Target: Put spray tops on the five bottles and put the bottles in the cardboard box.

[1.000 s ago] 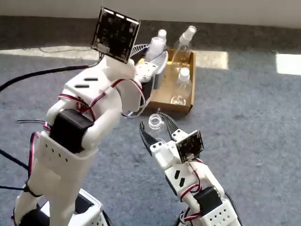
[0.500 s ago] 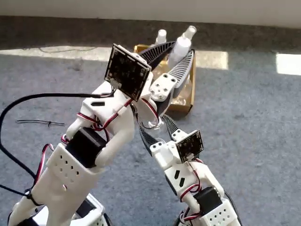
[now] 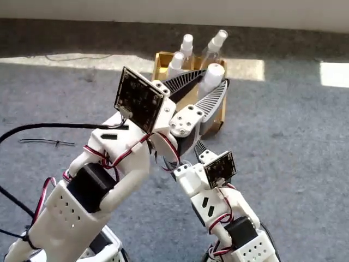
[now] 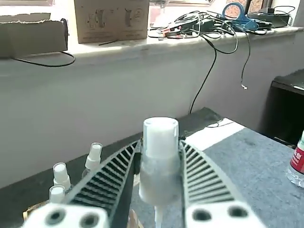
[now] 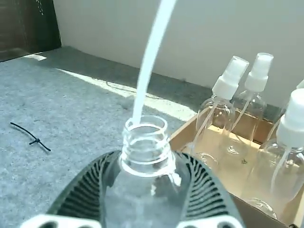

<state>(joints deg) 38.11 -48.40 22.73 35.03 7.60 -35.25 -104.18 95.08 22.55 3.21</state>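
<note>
The grey worktop carries the cardboard box at its far side, and the two arms meet just near of it. The left gripper is closed on the spray top, its ribbed fingers pressed to both sides of the collar. The right gripper is clamped around the shoulders of an open bottle and holds it roughly upright. The white dip tube slants down from the spray top, and its end appears to sit at the far edge of the bottle's neck. The step in hand is seating this top. It would go best if the left arm tipped the top so the tube lines up with the neck, then lowered it straight down. The right gripper should hold firm throughout, and twisting should wait until the collar sits square on the threads. Four capped bottles stand in the box. In the high view the left arm covers the right gripper's tips, the open bottle and part of the box floor. The base of the held bottle is cut off in the right wrist view.
</note>
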